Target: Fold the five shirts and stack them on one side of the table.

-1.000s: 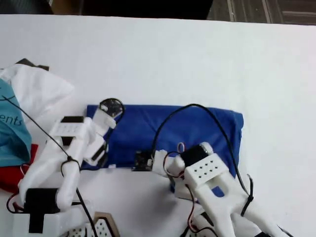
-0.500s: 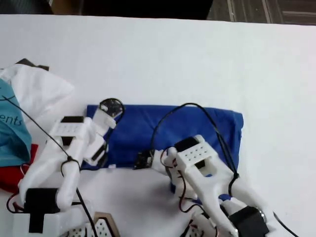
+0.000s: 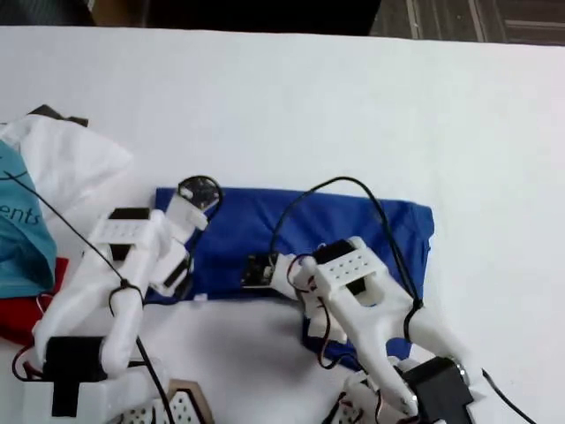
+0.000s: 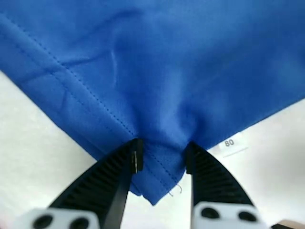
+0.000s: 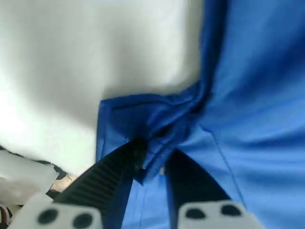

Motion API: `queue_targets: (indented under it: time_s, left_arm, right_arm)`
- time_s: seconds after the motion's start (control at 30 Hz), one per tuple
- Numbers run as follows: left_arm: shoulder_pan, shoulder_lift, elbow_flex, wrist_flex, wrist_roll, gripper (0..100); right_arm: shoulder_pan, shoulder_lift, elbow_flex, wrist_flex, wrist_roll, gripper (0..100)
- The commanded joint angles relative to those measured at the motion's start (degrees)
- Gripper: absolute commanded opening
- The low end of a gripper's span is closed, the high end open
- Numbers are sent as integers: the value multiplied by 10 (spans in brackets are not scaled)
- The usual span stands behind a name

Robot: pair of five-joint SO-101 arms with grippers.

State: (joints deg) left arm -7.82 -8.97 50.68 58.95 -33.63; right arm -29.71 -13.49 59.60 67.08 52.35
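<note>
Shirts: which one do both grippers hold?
The blue shirt, pinched by the left gripper and right gripper; the white shirt, teal shirt and red shirt lie heaped aside.

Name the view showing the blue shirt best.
The high view: the blue shirt lies nearly whole, a folded strip on the table. The wrist views give edges pinched between the left fingers and right fingers.

- A white table (image 3: 353,106) is spreading across the high view, its surface looking smooth and evenly lit.
- A dark strip of room (image 3: 265,13) is running beyond the table's far edge.
- A tan object (image 3: 119,11) is showing at the left end of that strip.
- A grey slatted surface (image 3: 477,18) is showing at its right end.
- A small brown board (image 3: 192,399) is lying at the table's near edge.
</note>
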Motion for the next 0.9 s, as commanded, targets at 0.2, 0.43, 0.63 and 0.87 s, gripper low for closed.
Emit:
queue_targets:
  time_s: [0.2,0.43,0.63,0.87]
  left_arm:
    - [-4,-1,-1,-39,-1,161]
    - [-4,-1,-1,-39,-1,161]
    - [-4,-1,-1,-39,-1,161]
    - [-4,-1,-1,-39,-1,161]
  right_arm:
    - [1,19,-4,-1,-6,20]
    - [64,20,-113,56,37,20]
    - [103,21,-221,146,68,20]
    - [101,24,-233,144,69,20]
